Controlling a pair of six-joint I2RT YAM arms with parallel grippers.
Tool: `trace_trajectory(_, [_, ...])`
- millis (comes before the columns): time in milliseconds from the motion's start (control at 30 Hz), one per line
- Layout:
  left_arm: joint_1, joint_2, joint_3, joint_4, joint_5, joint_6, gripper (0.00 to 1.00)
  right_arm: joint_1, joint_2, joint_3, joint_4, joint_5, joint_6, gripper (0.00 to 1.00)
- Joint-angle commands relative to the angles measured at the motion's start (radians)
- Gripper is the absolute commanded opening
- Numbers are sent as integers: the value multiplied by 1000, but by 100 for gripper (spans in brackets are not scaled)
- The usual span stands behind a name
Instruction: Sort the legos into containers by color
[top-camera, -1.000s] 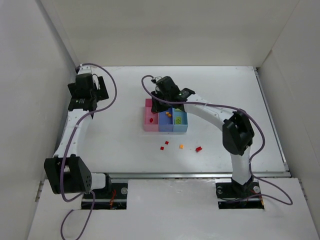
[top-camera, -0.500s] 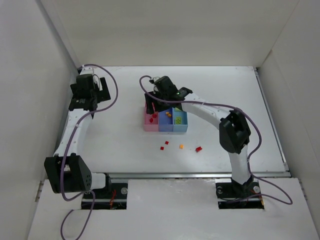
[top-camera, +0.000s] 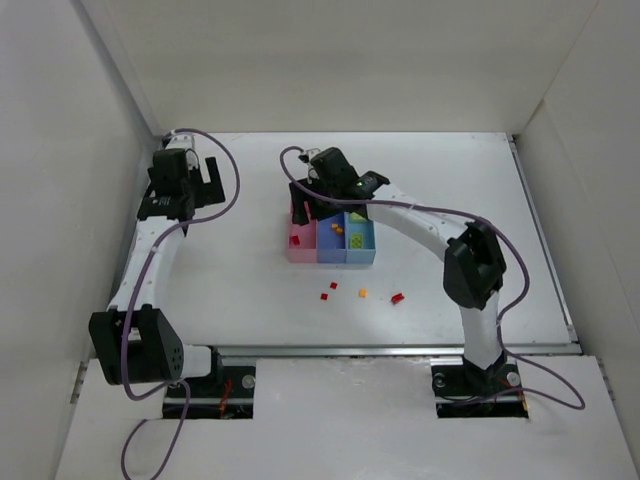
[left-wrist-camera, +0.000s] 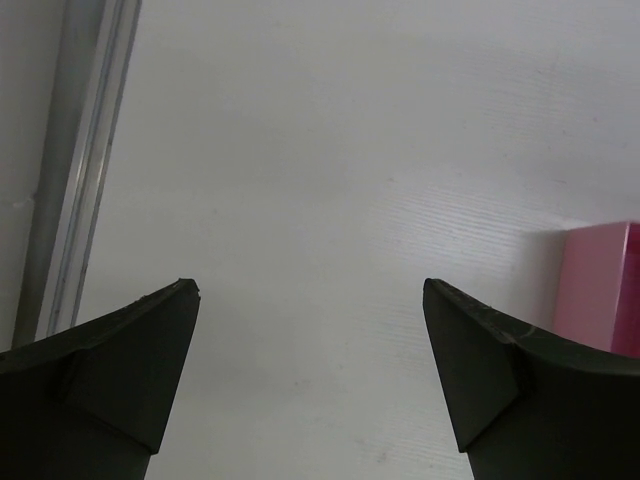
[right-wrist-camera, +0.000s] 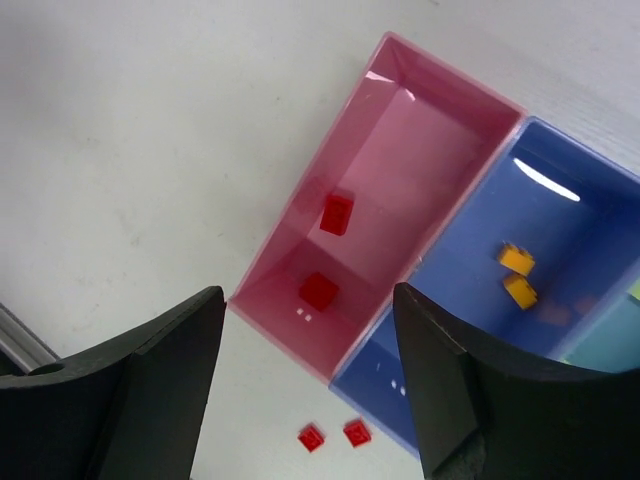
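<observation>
Three joined containers stand mid-table: a pink bin (top-camera: 299, 246) (right-wrist-camera: 420, 150), a blue-violet bin (top-camera: 330, 247) (right-wrist-camera: 570, 240) and a light blue bin (top-camera: 361, 246). My right gripper (top-camera: 305, 212) (right-wrist-camera: 308, 295) hovers open over the pink bin, nothing between its fingers. Two red legos (right-wrist-camera: 337, 213) (right-wrist-camera: 319, 291) lie inside the pink bin, and two orange legos (right-wrist-camera: 517, 259) in the blue-violet one. A yellow-green brick (top-camera: 356, 241) sits in the light blue bin. My left gripper (top-camera: 212, 180) (left-wrist-camera: 310, 285) is open and empty at the far left, over bare table.
Loose on the table in front of the bins lie two red bricks (top-camera: 324, 296) (right-wrist-camera: 311, 437), an orange brick (top-camera: 362, 293) and another red brick (top-camera: 397, 298). A metal rail (left-wrist-camera: 80, 180) runs along the left edge, and white walls enclose the table.
My right gripper went from shut to open over the pink bin, and a red brick dropped into it. The left gripper shifted slightly and stays open.
</observation>
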Motion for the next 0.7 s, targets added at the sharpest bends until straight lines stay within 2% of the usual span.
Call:
trace_trajectory(0, [-22,-8,68,-22,158,117,93,2,-182,15,-13,51,-18,74])
trace_trajectory(100, [-114,-38,108,-77,264,251,90,-45,-286,-69,-58,129,-4,74])
trace_trajectory(133, [-175,-51,122,-103,316,345,88,-65,-370,-103,-67,140,11,75])
trace_trajectory(233, [-301,-103,150,-175,411,514,88,-197,-551,-270,-79,128,52,76])
trace_trajectory(300, [-405,-103,165,-346,484,655,88,-305,-680,-391,-105,108,62,76])
trace_trajectory(333, [-406,-103,165,-347,484,679,88,-333,-681,-421,-105,108,62,78])
trace_trajectory(367, [-494,-94,165,-421,447,703,88,-352,-748,-448,-105,108,62,78])
trace_trajectory(433, [-603,-80,151,-469,390,757,88,-375,-796,-514,-137,132,62,82])
trace_trajectory(467, [-725,-80,118,-470,355,757,91,-375,-822,-531,-150,141,77,84])
trace_trajectory(533, [-844,-71,82,-450,243,771,91,-384,-836,-585,-200,161,103,89])
trace_trajectory(567, [-937,-58,67,-425,208,745,91,-399,-836,-605,-216,161,115,93])
trace_trajectory(667, [-1010,-10,56,-349,152,704,92,-439,-836,-680,-285,174,174,96])
